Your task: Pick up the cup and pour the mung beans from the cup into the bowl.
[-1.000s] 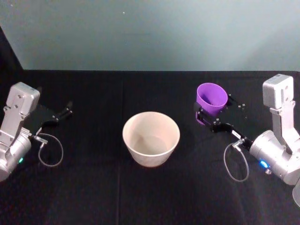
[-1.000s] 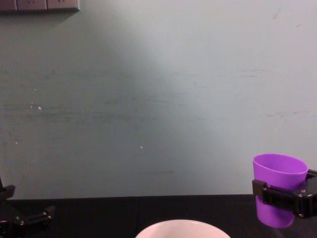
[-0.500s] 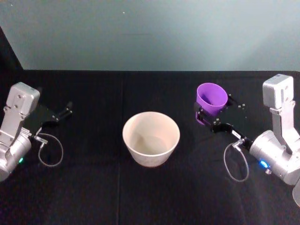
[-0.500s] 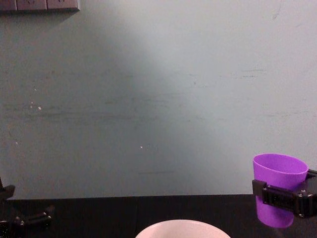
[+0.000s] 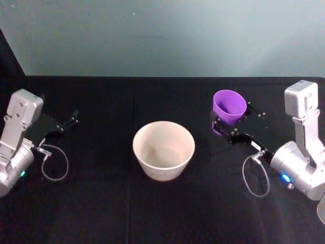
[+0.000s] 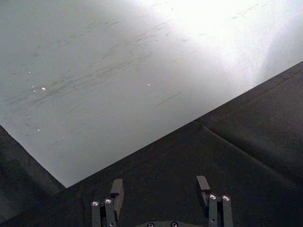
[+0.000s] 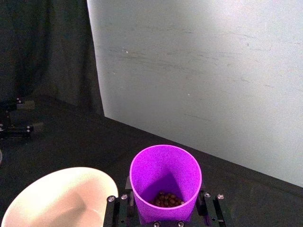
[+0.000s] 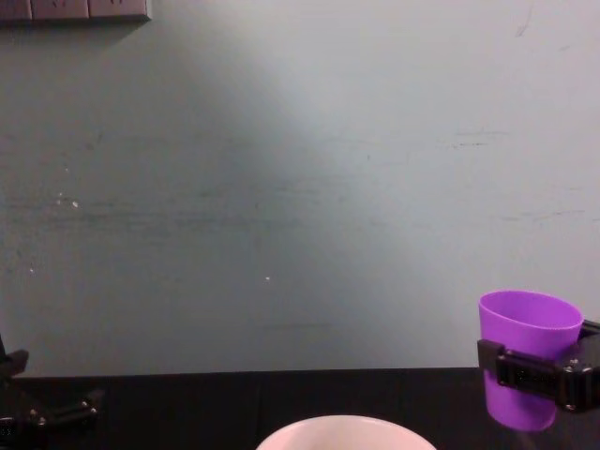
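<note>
Cup upright, clamped in right claw, beans inside; bowl left of that claw on bench. Idle left claw spread, empty, bowl well to its right.

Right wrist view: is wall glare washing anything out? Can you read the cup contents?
Right wrist view: wall bright but not blown out; cup interior is lit, mung beans readable at its bottom. Left wrist view: a hot spot bleaches part of the wall. Head view: black table swallows shadows; bowl stands out clearly.
</note>
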